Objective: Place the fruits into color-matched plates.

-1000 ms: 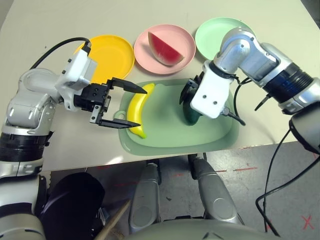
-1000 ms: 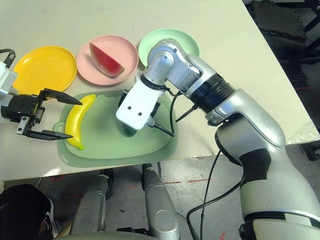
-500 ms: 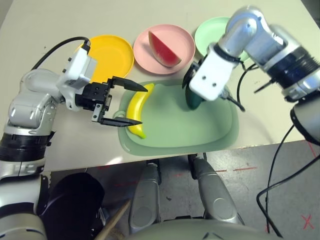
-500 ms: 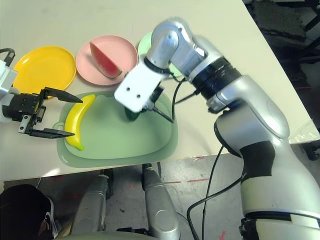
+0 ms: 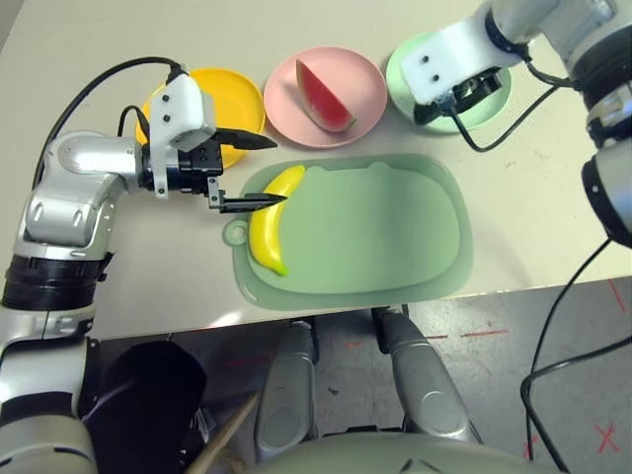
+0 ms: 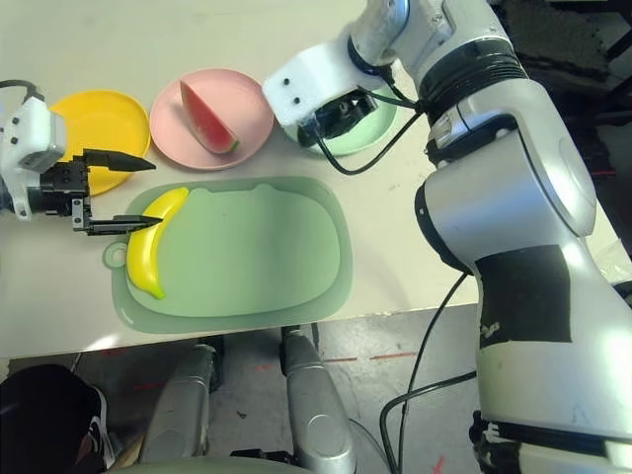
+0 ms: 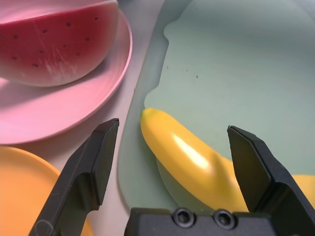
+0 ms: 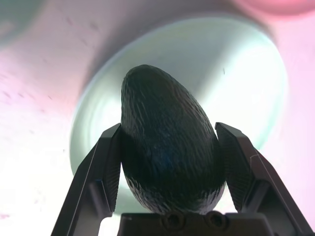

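Note:
My right gripper (image 8: 168, 129) is shut on the dark green avocado (image 8: 170, 147) and holds it just over the mint green plate (image 8: 236, 64) at the back right. The curved yellow banana (image 5: 267, 222) lies on the left side of the pale green mat (image 5: 375, 237). At the banana's far tip, my left gripper (image 5: 279, 171) stands open, one finger on each side of that tip (image 7: 192, 157). The red watermelon wedge (image 5: 324, 99) rests in the pink plate (image 5: 367, 84). Behind my left gripper sits the yellow plate (image 5: 232, 104), with nothing on it.
The three plates stand in a row behind the mat, which reaches close to the table's front edge (image 5: 415, 301). Black cables (image 5: 484, 143) hang from the right arm over the table. Bare tabletop lies left of the mat.
My right arm has lifted the avocado off the mat and carried it back over the mint green plate. My left gripper has moved from the banana's middle to its far tip.

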